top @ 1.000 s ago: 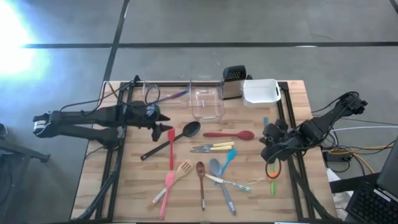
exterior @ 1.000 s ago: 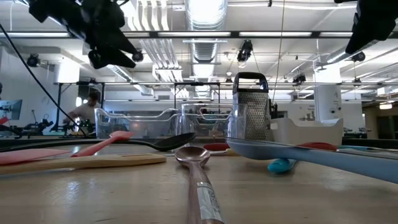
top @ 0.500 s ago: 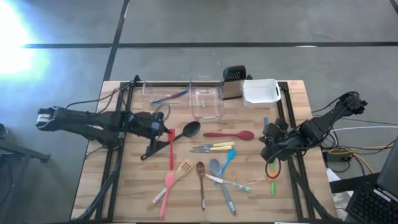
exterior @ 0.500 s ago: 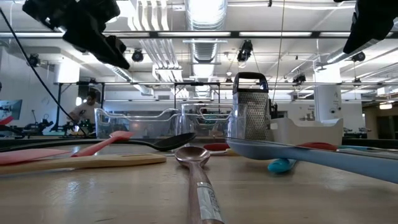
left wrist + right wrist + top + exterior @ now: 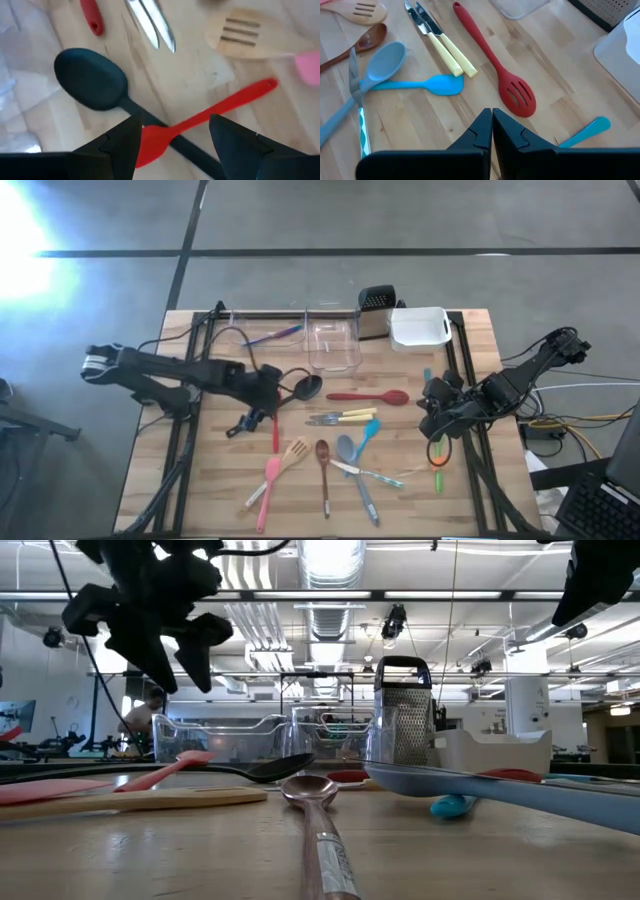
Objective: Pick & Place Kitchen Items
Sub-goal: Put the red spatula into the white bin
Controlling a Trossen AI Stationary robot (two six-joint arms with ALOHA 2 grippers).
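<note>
My left gripper (image 5: 268, 396) is open and hovers above the table, its fingers standing on either side of the spot where the red spatula's blade (image 5: 152, 142) lies across the black ladle's handle (image 5: 150, 120). It touches neither. The ladle (image 5: 303, 390) and red spatula (image 5: 275, 428) lie flat on the wood. Near them lie a red slotted spoon (image 5: 370, 396), yellow-handled knives (image 5: 346, 417), a wooden slotted spatula (image 5: 293, 451), a brown spoon (image 5: 322, 462), a pink spatula (image 5: 268, 483), a blue spatula (image 5: 427, 85) and a grey spoon (image 5: 380, 62). My right gripper (image 5: 491, 125) is shut and waits above the table's right side.
Two clear tubs (image 5: 333, 340) stand at the far edge; the left one (image 5: 250, 330) holds a blue-pink utensil (image 5: 275, 335). A steel grater (image 5: 375, 304) and a white tub (image 5: 420, 327) stand beside them. Green-orange tools (image 5: 437, 455) lie under the right arm. A person shows far behind the table.
My left gripper has moved from beside the left clear tub toward the table's near side and come down lower, ending over the crossing of the ladle handle and red spatula. The utensils lie as before.
</note>
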